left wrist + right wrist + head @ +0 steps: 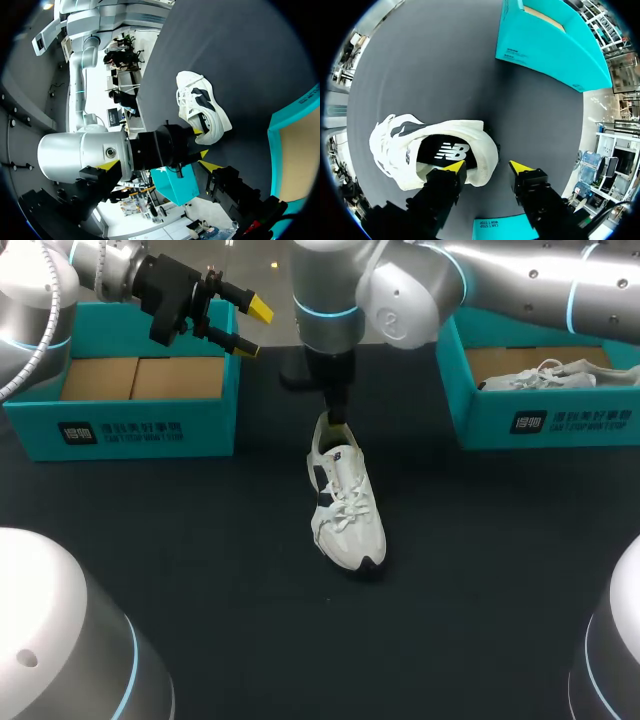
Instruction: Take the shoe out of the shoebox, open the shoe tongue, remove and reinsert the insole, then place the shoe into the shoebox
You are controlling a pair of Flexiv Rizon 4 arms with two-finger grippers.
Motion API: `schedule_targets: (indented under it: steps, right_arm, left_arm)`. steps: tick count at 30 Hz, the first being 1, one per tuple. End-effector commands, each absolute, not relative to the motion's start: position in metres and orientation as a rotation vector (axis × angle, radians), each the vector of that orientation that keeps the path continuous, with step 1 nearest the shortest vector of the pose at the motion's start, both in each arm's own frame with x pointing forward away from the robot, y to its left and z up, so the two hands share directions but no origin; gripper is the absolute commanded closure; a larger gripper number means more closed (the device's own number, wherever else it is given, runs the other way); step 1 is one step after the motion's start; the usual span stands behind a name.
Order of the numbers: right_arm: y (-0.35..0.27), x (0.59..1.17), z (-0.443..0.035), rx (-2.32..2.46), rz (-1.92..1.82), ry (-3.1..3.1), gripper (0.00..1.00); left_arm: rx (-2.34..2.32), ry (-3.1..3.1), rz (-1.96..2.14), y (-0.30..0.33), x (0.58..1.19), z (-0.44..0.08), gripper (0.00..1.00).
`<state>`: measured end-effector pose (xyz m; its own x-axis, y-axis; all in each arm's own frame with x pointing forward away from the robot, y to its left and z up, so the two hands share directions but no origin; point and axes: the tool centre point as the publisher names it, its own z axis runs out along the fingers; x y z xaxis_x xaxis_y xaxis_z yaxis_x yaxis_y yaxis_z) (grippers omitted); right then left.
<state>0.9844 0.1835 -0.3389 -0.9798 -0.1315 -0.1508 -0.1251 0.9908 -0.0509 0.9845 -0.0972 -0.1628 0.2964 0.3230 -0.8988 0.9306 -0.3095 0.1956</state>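
Note:
A white shoe with black side panels lies on the black table, toe toward the front edge. My right gripper comes down at its heel. In the right wrist view the right gripper is open and straddles the heel collar of the shoe. One finger is inside the opening over the black insole; the other finger stands clear outside the heel. My left gripper hangs open and empty over the left shoebox. The left gripper looks toward the shoe.
The left teal shoebox holds only brown cardboard. A second teal shoebox at the back right holds another white shoe. My right arm's wrist crosses the middle, above the table's back.

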Motion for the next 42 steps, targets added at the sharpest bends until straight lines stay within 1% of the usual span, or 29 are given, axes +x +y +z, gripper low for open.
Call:
schedule_targets:
  steps: [1, 5, 9, 10, 11, 15, 16, 17, 19, 21, 24, 30, 36, 42]
  right_arm:
    - [0.183, 0.984, -0.35, -0.198, -0.045, 2.977, 0.39]
    - [0.187, 0.985, -0.358, -0.215, -0.035, 2.983, 0.31]
    - [0.19, 0.986, -0.368, -0.23, -0.05, 2.993, 0.27]
    - [0.19, 0.987, -0.369, -0.228, -0.05, 2.996, 0.26]
    - [0.19, 0.987, -0.371, -0.224, -0.046, 2.999, 0.29]
    - [0.191, 0.99, -0.375, -0.225, -0.042, 3.001, 0.26]
    - [0.192, 0.992, -0.376, -0.226, -0.041, 3.001, 0.27]
    - [0.192, 0.993, -0.376, -0.224, -0.042, 3.001, 0.27]
    - [0.191, 0.995, -0.377, -0.223, -0.048, 2.999, 0.3]
    - [0.19, 0.997, -0.378, -0.228, -0.062, 2.999, 0.3]
    - [0.186, 0.999, -0.38, -0.225, -0.069, 3.002, 0.34]
    - [0.186, 0.997, -0.385, -0.222, -0.063, 3.015, 0.49]
    - [0.19, 0.996, -0.388, -0.191, -0.048, 3.026, 0.51]
    - [0.191, 0.995, -0.389, -0.176, -0.054, 3.041, 0.56]
  left_arm:
    - [1.803, 1.129, -1.003, -0.097, 0.985, -0.163, 0.0]
    - [1.803, 1.129, -1.003, -0.097, 0.985, -0.163, 0.0]
    - [1.803, 1.129, -1.003, -0.097, 0.985, -0.163, 0.0]
    - [1.803, 1.129, -1.003, -0.097, 0.985, -0.163, 0.0]
    - [1.803, 1.129, -1.003, -0.097, 0.985, -0.163, 0.0]
    - [1.803, 1.129, -1.003, -0.097, 0.985, -0.163, 0.0]
    - [1.803, 1.129, -1.003, -0.097, 0.985, -0.163, 0.0]
    - [1.803, 1.129, -1.003, -0.097, 0.985, -0.163, 0.0]
    - [1.803, 1.129, -1.003, -0.097, 0.985, -0.163, 0.0]
    - [1.803, 1.129, -1.003, -0.097, 0.985, -0.163, 0.0]
    - [1.803, 1.129, -1.003, -0.097, 0.985, -0.163, 0.0]
    - [1.803, 1.129, -1.003, -0.097, 0.985, -0.163, 0.0]
    - [1.803, 1.129, -1.003, -0.097, 0.985, -0.163, 0.0]
    - [1.803, 1.129, -1.003, -0.097, 0.985, -0.163, 0.0]
